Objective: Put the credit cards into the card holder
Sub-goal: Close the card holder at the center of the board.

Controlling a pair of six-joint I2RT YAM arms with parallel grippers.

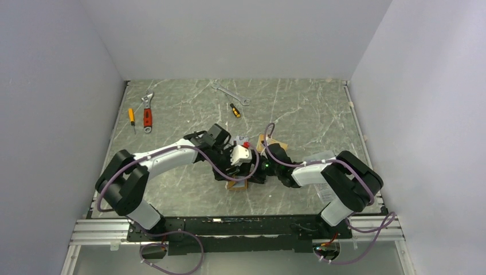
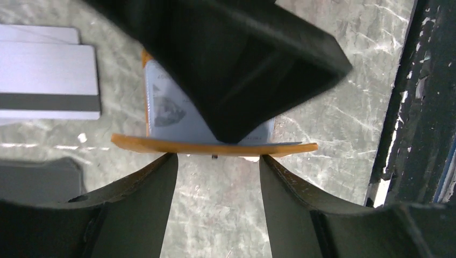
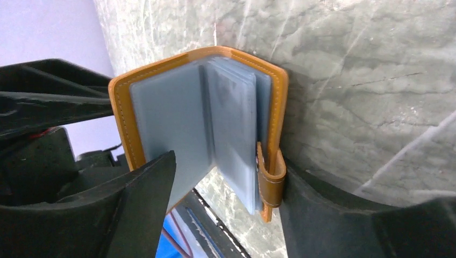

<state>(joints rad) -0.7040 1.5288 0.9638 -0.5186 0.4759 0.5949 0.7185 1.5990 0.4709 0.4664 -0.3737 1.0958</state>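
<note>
Found the left gripper (image 2: 218, 161) with jaws apart and nothing between them, tips just short of the card holder (image 2: 215, 146). Found the right gripper (image 3: 228, 166) spread wide as well, straddling the holder; cannot tell whether either finger presses the covers. Noted the holder at the middle of the table (image 1: 298, 114), between the two converging wrists: booklet open, orange covers splayed, grey pocket pages fanned, snap tab (image 3: 271, 183) right beside one finger of the right gripper. Logged two silver-grey credit cards (image 2: 48, 80) flat on the marbled top near the holder, one overlapping the other, black stripe up. Further back, well apart: recorded a black-and-yellow screwdriver (image 1: 235, 110), a red-handled adjustable wrench (image 1: 148, 117), a small yellow screwdriver (image 1: 131, 117), then a spanner (image 1: 230, 93) nearest the far wall.
</note>
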